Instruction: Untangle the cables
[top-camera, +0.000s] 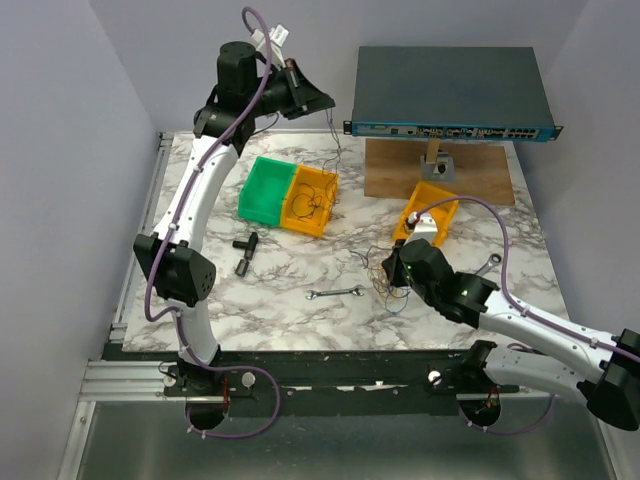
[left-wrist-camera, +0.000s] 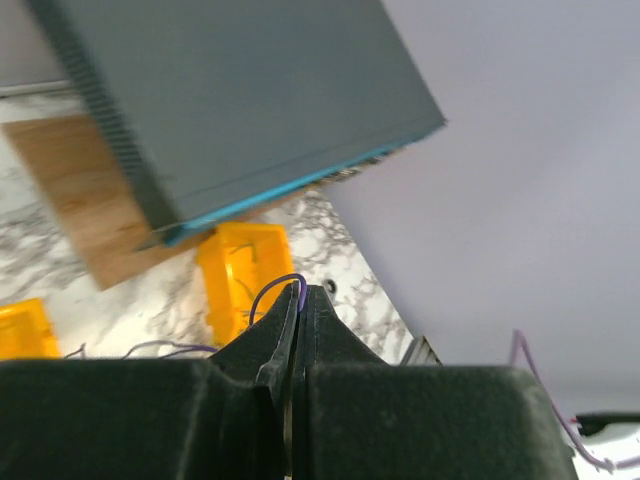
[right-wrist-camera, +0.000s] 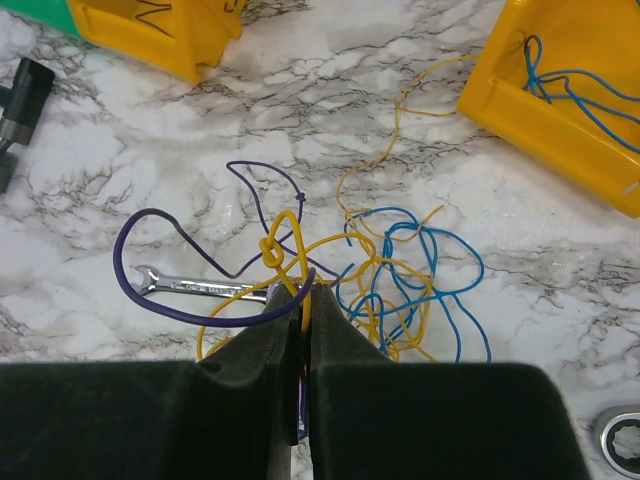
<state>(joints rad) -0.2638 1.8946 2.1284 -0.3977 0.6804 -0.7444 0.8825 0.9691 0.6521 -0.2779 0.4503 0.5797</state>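
right hand (right-wrist-camera: 305, 298) clamps the cables (right-wrist-camera: 375, 285), left hand (left-wrist-camera: 298, 300) pinches a purple wire (left-wrist-camera: 272, 285), wrench (right-wrist-camera: 200, 287) lettering unreadable

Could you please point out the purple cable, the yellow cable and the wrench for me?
purple cable (right-wrist-camera: 117, 265): right wrist view, left bend of its loop.
yellow cable (right-wrist-camera: 272, 250): right wrist view, its knot.
wrench (right-wrist-camera: 205, 288): right wrist view, shaft.

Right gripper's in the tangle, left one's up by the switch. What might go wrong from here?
1. Right gripper looks shut on the yellow cable and purple cable together; pulling may tighten the knot just ahead.
2. The purple cable crosses the wrench and could drag it.
3. Left gripper pinches a thin strand at its very tips; it may slip out.
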